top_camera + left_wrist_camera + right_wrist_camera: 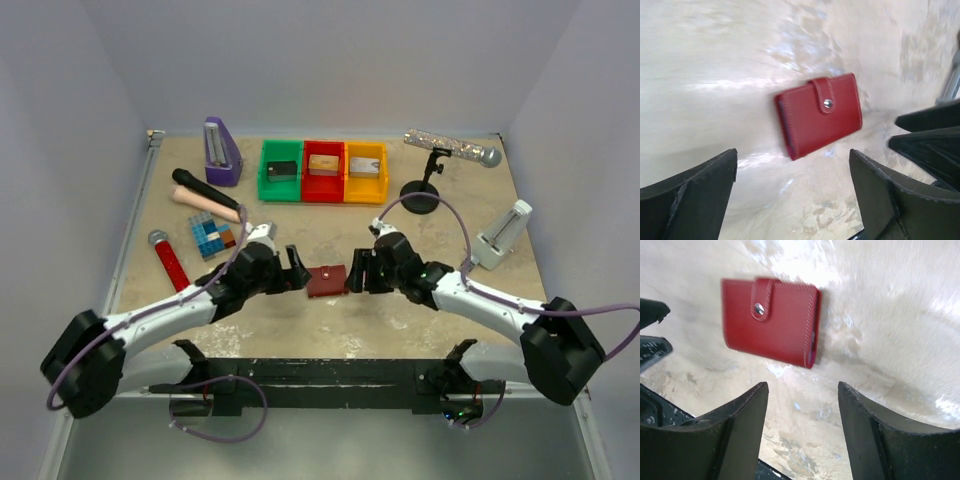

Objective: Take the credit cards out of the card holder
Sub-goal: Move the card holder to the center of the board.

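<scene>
**A:** Where did the card holder (326,281) lie against the fingers?

**B:** It lay flat and closed on the table (715,60), just ahead of both sets of fingertips and between the two, touching neither. The left gripper (792,167) had its fingers spread wide. The right gripper (802,390) was only partly open, and neither held anything.

**A:** And the credit cards?

**B:** None showed. The tab (821,92) was folded over the front and its metal snap (827,103) looked fastened, so opening the holder had to come first.

**A:** How would that best have been done?

**B:** Probably one gripper would have pinned the body near the spine. The other would have caught the tab's free end and peeled it up off the stud. A sideways tug would likely only have slid the holder over the smooth, mottled tabletop.

**A:** What was it made of?

**B:** It was a dark red, leather-like material, stitched along the edges, with rounded corners, and slim as a small book. Its open side showed thin layered edges. The fingers were black, matte, broad and wedge-shaped.
</scene>
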### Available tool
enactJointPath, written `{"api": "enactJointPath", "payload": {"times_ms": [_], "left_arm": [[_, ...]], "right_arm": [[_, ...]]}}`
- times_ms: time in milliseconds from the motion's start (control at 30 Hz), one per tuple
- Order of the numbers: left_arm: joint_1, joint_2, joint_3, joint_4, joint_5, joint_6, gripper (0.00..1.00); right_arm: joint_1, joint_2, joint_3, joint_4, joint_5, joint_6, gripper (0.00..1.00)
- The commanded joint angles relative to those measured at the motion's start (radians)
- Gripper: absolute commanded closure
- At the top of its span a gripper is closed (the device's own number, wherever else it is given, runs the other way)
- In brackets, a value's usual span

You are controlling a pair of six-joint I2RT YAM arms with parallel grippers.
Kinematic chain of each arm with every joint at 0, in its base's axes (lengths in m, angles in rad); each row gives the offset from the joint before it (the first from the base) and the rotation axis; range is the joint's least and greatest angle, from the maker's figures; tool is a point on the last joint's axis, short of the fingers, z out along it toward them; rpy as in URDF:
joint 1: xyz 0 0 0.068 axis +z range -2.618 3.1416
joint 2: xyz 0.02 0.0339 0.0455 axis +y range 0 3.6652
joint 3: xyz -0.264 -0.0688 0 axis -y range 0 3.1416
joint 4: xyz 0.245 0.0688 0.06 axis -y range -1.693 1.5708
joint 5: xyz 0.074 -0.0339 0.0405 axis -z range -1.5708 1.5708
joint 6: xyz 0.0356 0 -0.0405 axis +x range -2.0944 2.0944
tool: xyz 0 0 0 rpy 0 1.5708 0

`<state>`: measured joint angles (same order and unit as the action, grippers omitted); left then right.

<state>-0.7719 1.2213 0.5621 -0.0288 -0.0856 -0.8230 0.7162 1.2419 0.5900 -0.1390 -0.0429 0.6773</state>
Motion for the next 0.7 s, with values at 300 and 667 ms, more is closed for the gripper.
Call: {"api": "enactJointPath", "payload": {"times_ms": [300, 667], "left_arm": [[-0.05, -0.226, -0.169, 0.03, 0.069, -0.025, 0.87], [-0.07, -0.068, -0.206, 0.181, 0.214, -0.002, 1.0]], "right_arm": [[0.003, 0.284, 0.436, -0.195, 0.046, -0.226, 0.57], [0.002, 0.464, 0.536, -0.228, 0.051, -0.16, 0.78]]}}
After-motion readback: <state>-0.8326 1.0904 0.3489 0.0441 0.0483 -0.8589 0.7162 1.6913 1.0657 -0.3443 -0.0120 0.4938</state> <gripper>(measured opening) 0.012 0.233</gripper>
